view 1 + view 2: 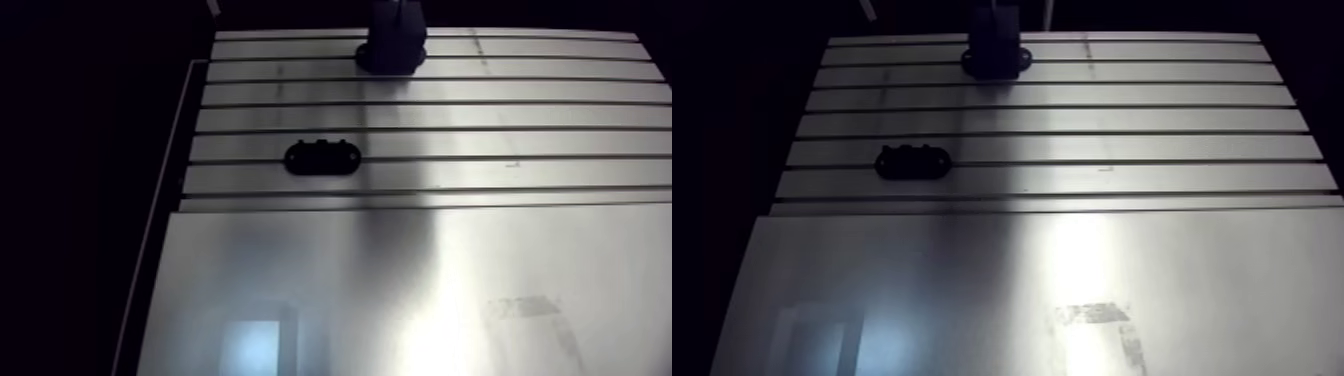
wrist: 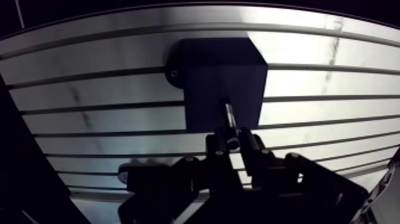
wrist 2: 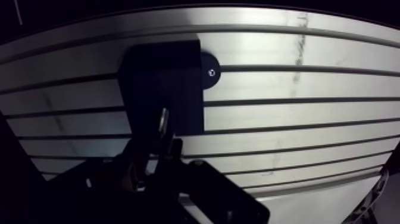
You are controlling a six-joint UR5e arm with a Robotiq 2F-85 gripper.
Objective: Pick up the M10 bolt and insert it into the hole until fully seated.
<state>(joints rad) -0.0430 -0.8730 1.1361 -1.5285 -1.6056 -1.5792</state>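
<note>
In the wrist view my gripper (image 2: 233,142) is shut on the M10 bolt (image 2: 228,122), a slim dark metal shank that sticks out ahead of the fingertips. The shank lies over the near part of a black block (image 2: 223,74), which has a rounded flange with a small screw (image 3: 212,72) at one side. I cannot make out the hole in the dark block. In the arm view the same block (image 1: 992,60) stands at the far end of the slotted table (image 1: 500,115), with the gripper coming down onto it from above.
A black oval holder (image 1: 322,158) with small bumps on top lies on the slotted rows, nearer and to the left of the block. A smooth metal sheet (image 1: 420,290) covers the near half of the table. The table's left edge (image 1: 175,170) drops into darkness.
</note>
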